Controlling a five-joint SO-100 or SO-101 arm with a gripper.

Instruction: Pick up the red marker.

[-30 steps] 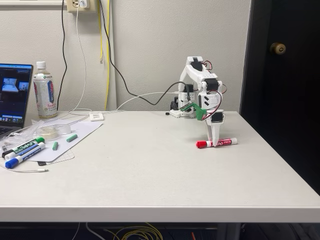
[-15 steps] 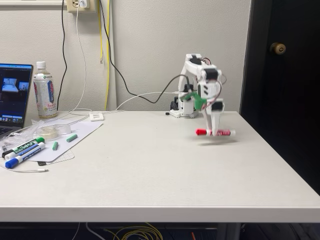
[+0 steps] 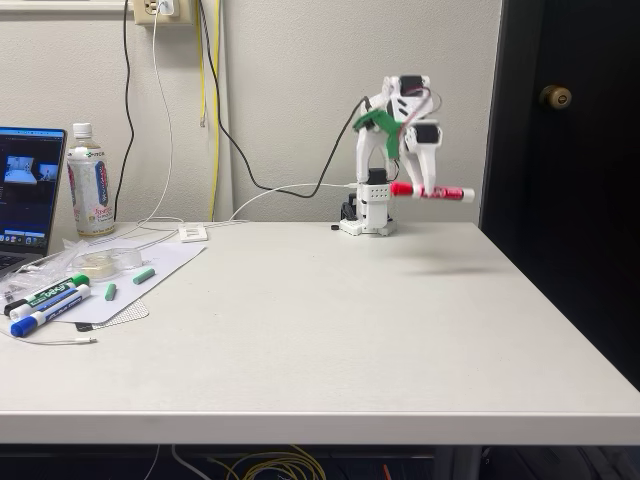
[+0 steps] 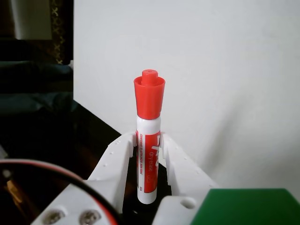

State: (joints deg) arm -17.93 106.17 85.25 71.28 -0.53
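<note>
The red marker (image 3: 432, 191) hangs level in the air well above the back right of the white table (image 3: 320, 330), red cap to the left in the fixed view. My gripper (image 3: 424, 188) is shut on its barrel, with the white arm folded high over its base. In the wrist view the red marker (image 4: 148, 136) points away from the camera, red cap at the far end, and the two white fingers (image 4: 115, 159) press its red-labelled barrel from both sides; my gripper (image 4: 146, 149) holds it over the table.
At the table's left lie a green-capped marker (image 3: 52, 292) and a blue-capped marker (image 3: 46, 311) on a sheet, with green caps, a laptop (image 3: 28, 195) and a bottle (image 3: 90, 181). Cables hang down the wall. A dark door (image 3: 570, 150) stands beyond the table's right edge.
The gripper has risen with the red marker, from the tabletop a second ago to well above it now. The arm has folded upward and back toward its base.
</note>
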